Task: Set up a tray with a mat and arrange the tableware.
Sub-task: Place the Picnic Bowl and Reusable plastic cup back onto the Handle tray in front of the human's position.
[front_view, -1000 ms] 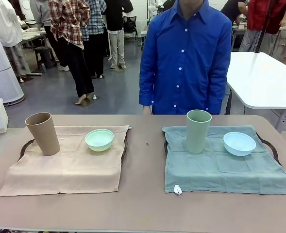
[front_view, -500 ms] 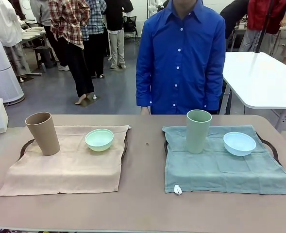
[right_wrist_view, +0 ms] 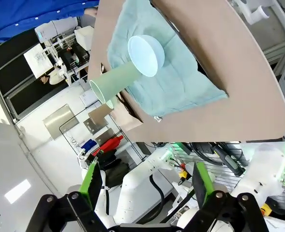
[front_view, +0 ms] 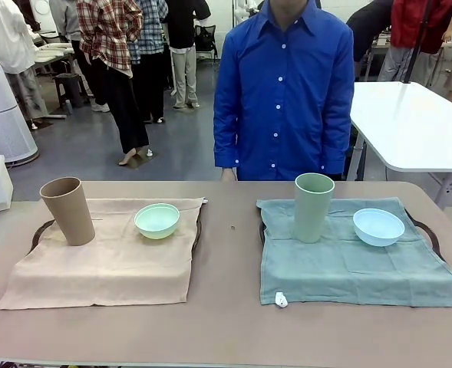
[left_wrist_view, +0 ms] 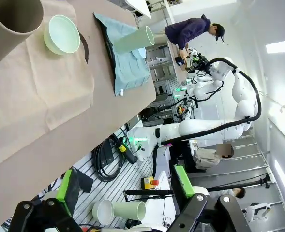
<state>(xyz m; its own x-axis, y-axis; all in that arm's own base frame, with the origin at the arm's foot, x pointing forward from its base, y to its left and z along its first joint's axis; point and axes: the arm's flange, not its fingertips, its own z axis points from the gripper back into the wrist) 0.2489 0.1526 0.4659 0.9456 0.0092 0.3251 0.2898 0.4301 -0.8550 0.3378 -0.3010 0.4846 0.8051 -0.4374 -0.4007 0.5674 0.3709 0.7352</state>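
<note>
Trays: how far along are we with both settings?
Both look set. The tan cup and mint bowl sit on the beige mat; the sage cup and pale blue bowl on the green mat. Both grippers, left and right, are open and hold nothing. Nothing visibly remains.

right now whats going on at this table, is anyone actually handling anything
Nobody is handling anything. Two place settings are laid out: a tan cup and mint bowl on a beige mat, a sage green cup and pale blue bowl on a teal mat, each over a dark tray. Both grippers, left and right, hang open off the table. A person in a blue shirt stands at the far side.
</note>
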